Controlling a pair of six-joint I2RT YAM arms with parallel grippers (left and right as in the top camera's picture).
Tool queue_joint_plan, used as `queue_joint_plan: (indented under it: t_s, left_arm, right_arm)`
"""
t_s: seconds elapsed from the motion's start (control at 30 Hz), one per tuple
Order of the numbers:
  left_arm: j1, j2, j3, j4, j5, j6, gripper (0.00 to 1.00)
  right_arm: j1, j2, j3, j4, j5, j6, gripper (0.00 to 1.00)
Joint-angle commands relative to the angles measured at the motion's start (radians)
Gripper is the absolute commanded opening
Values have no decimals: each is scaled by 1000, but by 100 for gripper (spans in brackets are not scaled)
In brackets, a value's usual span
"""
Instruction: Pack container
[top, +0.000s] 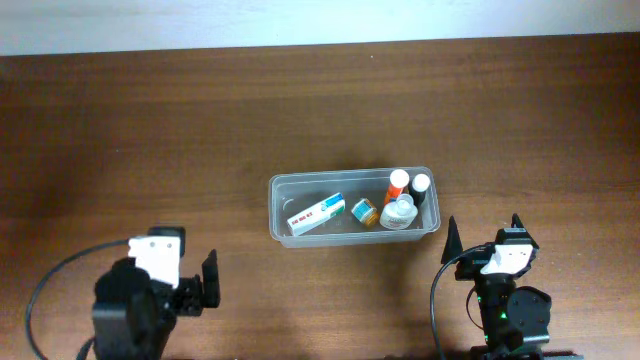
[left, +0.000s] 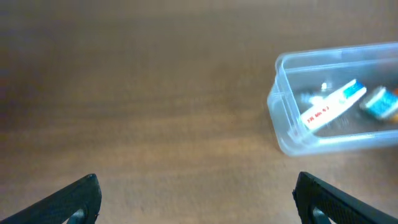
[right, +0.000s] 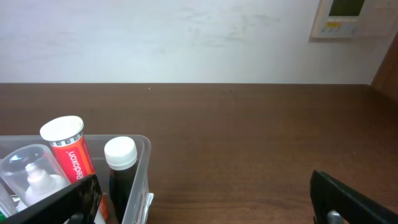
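The clear plastic container (top: 280, 185) sits in the middle of the wooden table. It holds a white tube (top: 316, 214), a small teal-capped jar (top: 364, 212), a clear bottle (top: 398, 212), an orange-red tube with a white cap (top: 398, 182) and a dark bottle with a white cap (top: 420, 186). My left gripper (top: 205, 282) is open and empty, near the front edge, left of the container (left: 283, 99). My right gripper (top: 482, 240) is open and empty, just right of the container (right: 140, 180).
The wooden table (top: 150, 130) stretches bare to the left, back and right of the container. A white wall with a small panel (right: 339, 18) stands behind the table's far edge.
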Motion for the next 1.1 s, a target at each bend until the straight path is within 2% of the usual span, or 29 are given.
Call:
queue_joint_plan:
  t_s: [0.0,0.1,0.13,0.23,0.37,0.4,0.53,1.07]
  left_arm:
    - [3,-144,-151,95,-22,31,99]
    - [3,-290,-334,303,-22,31,99]
    - [3,-385,-462,488,-22,31,99]
    - [3,-454,-576,694,-22,31,100]
    - [3,-451,-725,995,-23,31,99]
    - [2,-451,-740,1000,-18,32,99]
    - [1,-451,-737,840,-16,35,99]
    - [1,-444,-736,847,-14,35,99]
  right_arm:
    - [-5,-8,-13,6,-5,-4,99]
    - [-5,-8,-13,6,-5,-4,98]
    - [-5,-8,-13,6,-5,-4,98]
    - [-5,-8,-13,5,-5,-4,98]
    - [-5,-8,-13,6,-5,-4,98]
    - [-5,-8,-13,6,-5,-4,98]
    - [-5,-8,-13,6,-5,-4,98]
    - [-5,-8,-13,6,-5,-4,98]
